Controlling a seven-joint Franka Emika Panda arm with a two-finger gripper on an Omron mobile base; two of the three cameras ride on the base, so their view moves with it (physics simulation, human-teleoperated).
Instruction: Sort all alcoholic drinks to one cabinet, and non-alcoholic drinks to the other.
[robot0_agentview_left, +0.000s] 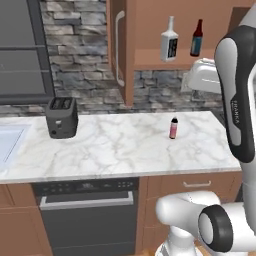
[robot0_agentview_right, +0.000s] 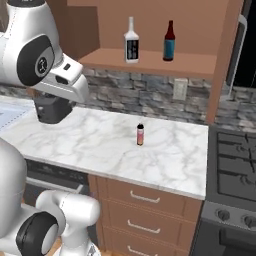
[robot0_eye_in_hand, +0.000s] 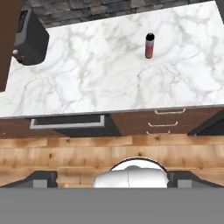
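Two alcoholic drinks stand side by side on the open cabinet's lower shelf (robot0_agentview_left: 150, 65): a whitish square bottle with a black label (robot0_agentview_left: 169, 46) (robot0_agentview_right: 131, 47) and a slim dark-brown bottle with a red cap (robot0_agentview_left: 196, 39) (robot0_agentview_right: 169, 42). A tiny pink bottle with a black cap (robot0_agentview_left: 173, 128) (robot0_agentview_right: 140, 134) (robot0_eye_in_hand: 149, 45) stands upright alone on the marble counter (robot0_agentview_left: 110, 145). My gripper (robot0_eye_in_hand: 113, 178) hangs high over the floor in front of the counter. It is open, its fingertips (robot0_eye_in_hand: 41, 177) are wide apart, and nothing is between them.
A black toaster (robot0_agentview_left: 62, 117) (robot0_eye_in_hand: 30, 41) sits at the counter's left, beside a sink (robot0_agentview_left: 7, 142). The cabinet door (robot0_agentview_left: 119, 47) stands open. A dishwasher (robot0_agentview_left: 87, 210) and drawers (robot0_agentview_right: 145, 197) are below the counter. A stove (robot0_agentview_right: 235, 155) lies right of it.
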